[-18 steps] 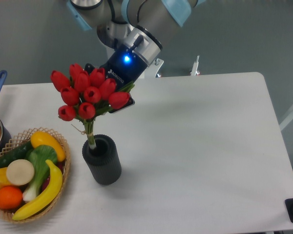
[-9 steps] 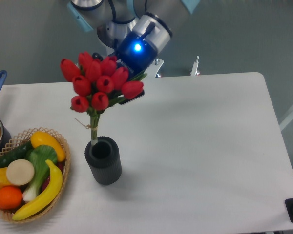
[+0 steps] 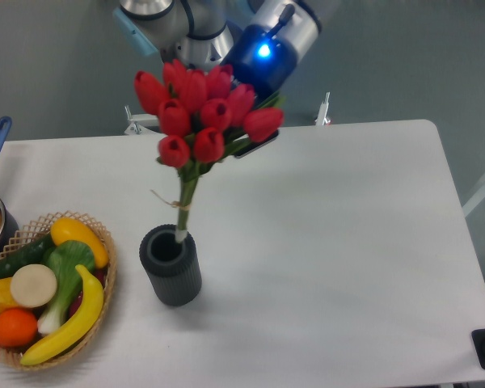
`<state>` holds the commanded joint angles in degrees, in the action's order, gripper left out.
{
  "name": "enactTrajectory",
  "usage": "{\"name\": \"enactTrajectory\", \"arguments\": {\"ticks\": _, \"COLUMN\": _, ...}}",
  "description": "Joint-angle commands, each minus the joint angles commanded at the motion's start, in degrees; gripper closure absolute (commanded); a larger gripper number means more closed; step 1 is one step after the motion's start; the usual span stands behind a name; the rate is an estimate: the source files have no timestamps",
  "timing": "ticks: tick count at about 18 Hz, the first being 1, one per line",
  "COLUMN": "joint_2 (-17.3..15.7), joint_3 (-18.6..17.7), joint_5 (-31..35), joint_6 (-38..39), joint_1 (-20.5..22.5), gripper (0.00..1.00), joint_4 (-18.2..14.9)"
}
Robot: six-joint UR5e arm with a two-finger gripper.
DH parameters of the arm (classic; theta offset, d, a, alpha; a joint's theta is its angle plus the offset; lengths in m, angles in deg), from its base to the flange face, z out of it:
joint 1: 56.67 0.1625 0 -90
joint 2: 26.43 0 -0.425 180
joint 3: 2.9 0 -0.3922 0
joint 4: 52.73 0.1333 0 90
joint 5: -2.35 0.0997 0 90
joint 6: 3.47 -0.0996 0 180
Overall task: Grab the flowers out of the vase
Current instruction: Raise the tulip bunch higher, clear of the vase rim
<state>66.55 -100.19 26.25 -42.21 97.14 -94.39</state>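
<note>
Clutching the flowers (image 3: 204, 113) just behind the buds, the gripper (image 3: 255, 141) holds their stem tips at the vase (image 3: 171, 267) rim.

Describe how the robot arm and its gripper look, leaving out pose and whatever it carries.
The arm has rounded silver-grey metal joints with light blue caps. Its wrist section is silver, leading to a dark body with a glowing blue light. The gripper is mostly hidden; only a dark edge shows. No markings are legible.

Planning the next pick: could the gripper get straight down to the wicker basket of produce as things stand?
Probably not yet. The gripper looks occupied with the flowers, stems just at the vase mouth. Above the basket nothing blocks.
</note>
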Motion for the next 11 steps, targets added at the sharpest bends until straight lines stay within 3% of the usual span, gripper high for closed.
{"name": "enactTrajectory", "arguments": {"ticks": 2, "joint_2": 0.53, "joint_3": 0.18, "joint_5": 0.26, "joint_6": -2.91, "joint_1": 0.00, "gripper": 0.63, "joint_4": 0.00}}
{"name": "enactTrajectory", "arguments": {"ticks": 11, "joint_2": 0.44, "joint_3": -0.61, "joint_5": 0.00, "joint_6": -3.01, "joint_1": 2.11, "gripper": 0.63, "joint_4": 0.00}}
